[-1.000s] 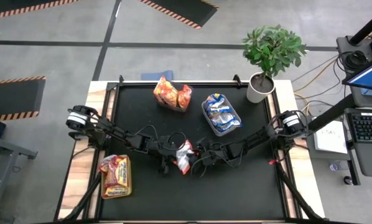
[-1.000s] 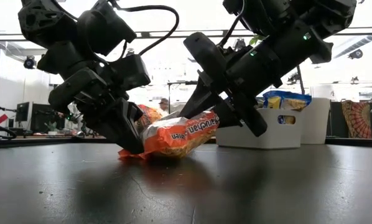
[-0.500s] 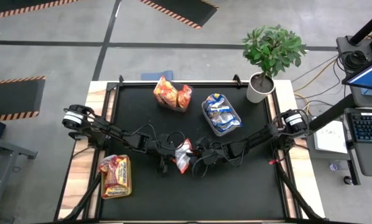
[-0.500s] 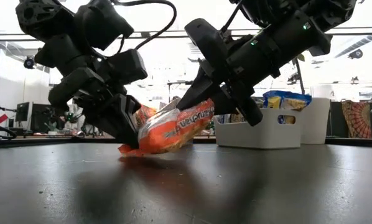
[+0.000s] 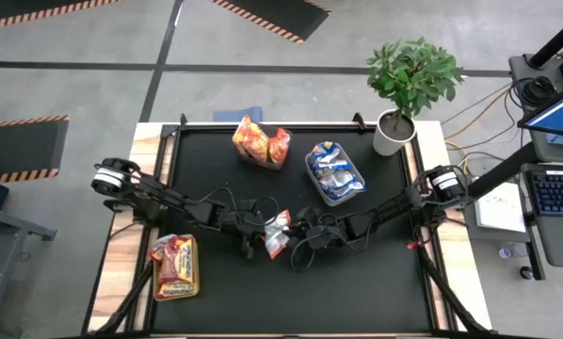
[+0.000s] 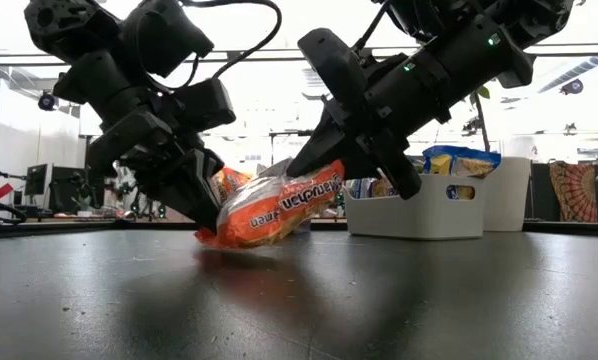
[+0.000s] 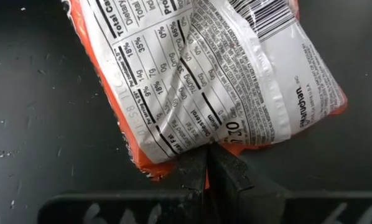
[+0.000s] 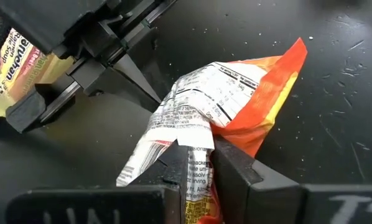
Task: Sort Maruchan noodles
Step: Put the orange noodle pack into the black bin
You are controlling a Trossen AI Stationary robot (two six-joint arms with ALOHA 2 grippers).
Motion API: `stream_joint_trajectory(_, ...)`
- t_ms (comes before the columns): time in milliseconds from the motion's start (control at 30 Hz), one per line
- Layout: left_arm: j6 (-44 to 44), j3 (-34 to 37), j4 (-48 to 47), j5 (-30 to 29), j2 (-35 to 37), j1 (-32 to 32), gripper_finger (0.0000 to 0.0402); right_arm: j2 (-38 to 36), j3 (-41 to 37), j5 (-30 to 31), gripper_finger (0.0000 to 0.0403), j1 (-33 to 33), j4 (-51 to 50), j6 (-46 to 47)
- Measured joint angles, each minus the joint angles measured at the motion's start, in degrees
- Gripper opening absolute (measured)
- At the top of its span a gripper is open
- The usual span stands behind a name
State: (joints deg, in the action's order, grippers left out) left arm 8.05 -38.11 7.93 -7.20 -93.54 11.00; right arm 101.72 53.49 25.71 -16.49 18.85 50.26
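One orange Maruchan noodle packet [image 5: 278, 233] [image 6: 277, 210] hangs tilted between my two grippers at the middle of the black table. My left gripper [image 5: 257, 235] [image 6: 207, 212] is shut on its lower end. My right gripper [image 5: 296, 232] [image 6: 347, 168] is shut on its higher end. The white printed back of the packet [image 7: 223, 81] faces the left wrist view. Whether its low end touches the table, I cannot tell. My left gripper pinches the packet's end edge [image 7: 206, 140] between its two fingers, slanting down from the table's left. That end is the packet's low one [image 6: 213, 234], close to the table top. My right gripper pinches the crumpled opposite end [image 8: 196, 153] between its two fingers, slanting down from the table's right. That end [image 6: 329, 182] is held higher, so the packet slopes up toward it.
At the back stand a bin of orange packets [image 5: 261, 143] and a white bin of blue-and-yellow packets [image 5: 335, 172]. A yellow-green bin with red packets [image 5: 175, 266] sits at the near left. A potted plant [image 5: 409, 85] stands at the far right corner.
My right gripper's fingers, shut on the packet's higher end a second ago, are still shut on it. The packet's higher end has come up a little, so it slopes more steeply; my left gripper has kept its hold on the low end.
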Motion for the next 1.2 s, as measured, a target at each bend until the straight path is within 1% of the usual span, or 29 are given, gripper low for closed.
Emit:
stream_joint_trajectory(133, -0.14, 0.04, -1.83, -0.92, 2.4, 0.02, 0.0, -1.06, 0.0, 0.32, 0.0049, 0.0, -0.06, -0.88)
stream_joint_trajectory(367, -2.21, 0.25, -6.03, -6.66, 9.23, -0.03, 0.0, -3.57, 0.0, 4.21, 0.0049, 0.23, 0.3, -4.29)
stream_joint_trajectory(533, -4.92, 0.44, -8.12, -6.88, 14.79, -0.2, 0.0, -3.9, 0.0, 5.07, 0.0049, 0.94, 0.35, -6.06)
stream_joint_trajectory(800, -6.94, 0.78, -11.18, -6.71, 23.18, -1.33, 0.0, -3.87, 0.0, 5.52, 0.0047, 1.91, 1.67, -7.76)
stream_joint_trajectory(967, -7.58, 1.4, -12.12, -8.91, 26.1, -1.47, 0.0, -3.83, 0.0, 5.69, 0.0047, 2.68, 2.88, -9.21)
stream_joint_trajectory(1200, -8.08, 1.44, -12.43, -9.37, 29.26, -1.64, 0.0006, -3.81, 0.0, 5.13, 0.0047, 3.98, 4.17, -10.01)
